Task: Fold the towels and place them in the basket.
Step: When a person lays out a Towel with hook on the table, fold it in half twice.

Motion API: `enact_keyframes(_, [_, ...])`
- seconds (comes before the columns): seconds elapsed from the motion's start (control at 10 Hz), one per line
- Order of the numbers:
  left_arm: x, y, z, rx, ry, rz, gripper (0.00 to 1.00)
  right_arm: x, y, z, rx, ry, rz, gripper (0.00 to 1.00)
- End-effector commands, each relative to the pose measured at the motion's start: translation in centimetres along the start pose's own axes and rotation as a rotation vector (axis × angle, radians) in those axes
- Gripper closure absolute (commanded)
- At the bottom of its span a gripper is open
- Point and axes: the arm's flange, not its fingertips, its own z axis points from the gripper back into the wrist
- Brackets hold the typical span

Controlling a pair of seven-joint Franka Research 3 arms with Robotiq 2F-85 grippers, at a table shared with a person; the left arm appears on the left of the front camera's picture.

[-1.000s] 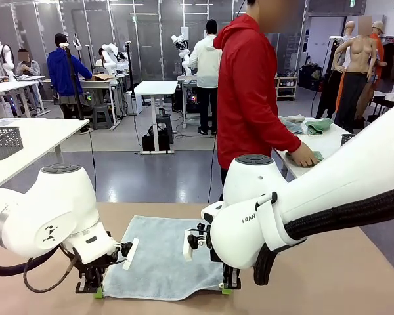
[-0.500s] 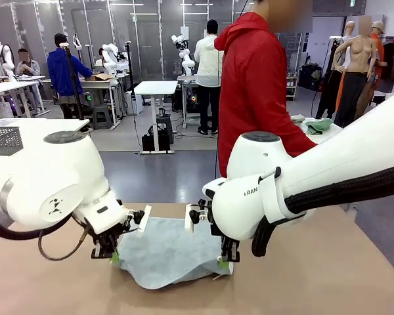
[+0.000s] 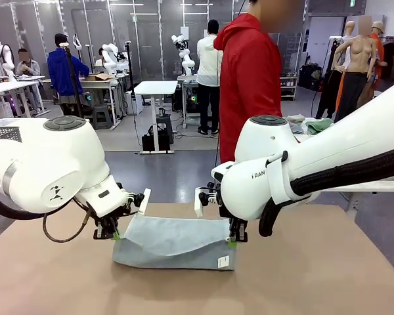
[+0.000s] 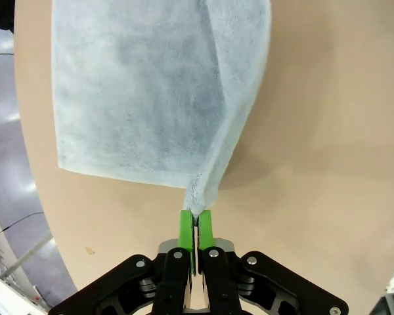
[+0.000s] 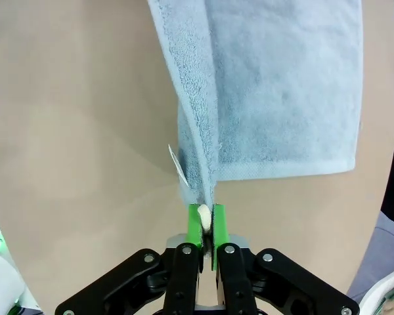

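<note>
A pale blue-grey towel (image 3: 174, 241) lies on the brown table, its near half lifted and carried over toward the far edge. My left gripper (image 3: 115, 234) is shut on the towel's left corner (image 4: 198, 197), green pads pinched together. At the other side my right gripper (image 3: 232, 241) is shut on the right corner (image 5: 205, 197). A small white tag (image 3: 223, 261) hangs at the towel's near right edge, also seen as the tag (image 5: 176, 161) in the right wrist view. The lower layer of the towel (image 4: 131, 92) rests flat on the table. The basket is partly in view at the far left.
A person in a red jacket (image 3: 249, 79) stands at the far side of the table, turned toward a side table with more cloths (image 3: 315, 125). Bare brown tabletop (image 3: 328, 269) spreads to both sides of the towel and in front of it.
Both grippers have lifted the towel's near corners and carried them away from the front edge toward the far side, folding the towel over. The person's hand has left the side table.
</note>
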Motion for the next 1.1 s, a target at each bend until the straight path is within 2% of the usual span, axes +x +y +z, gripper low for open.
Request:
enact_keyframes(0.0, [0.4,0.4,-1.2,0.011,0.012,0.028,0.96,-0.1,-0.5,-0.4,0.009,0.024,0.019,0.92])
enact_keyframes(0.1, [0.0,0.0,0.0,0.0,0.0,0.0,0.96,0.0,0.0,0.0,0.0,0.0,0.0,0.92])
enact_keyframes(0.4, [0.0,0.1,-0.5,-0.007,0.002,0.004,0.96,-0.1,0.0,-0.3,0.003,0.005,0.002,0.92])
enact_keyframes(0.6, [-0.3,2.2,-1.3,-0.04,-0.017,-0.023,0.96,-0.8,-2.4,-0.2,0.017,-0.013,0.051,0.92])
enact_keyframes(1.0, [0.6,7.4,-3.2,0.001,-0.004,-0.051,0.96,-0.5,-7.7,-0.4,0.02,-0.034,0.075,0.92])
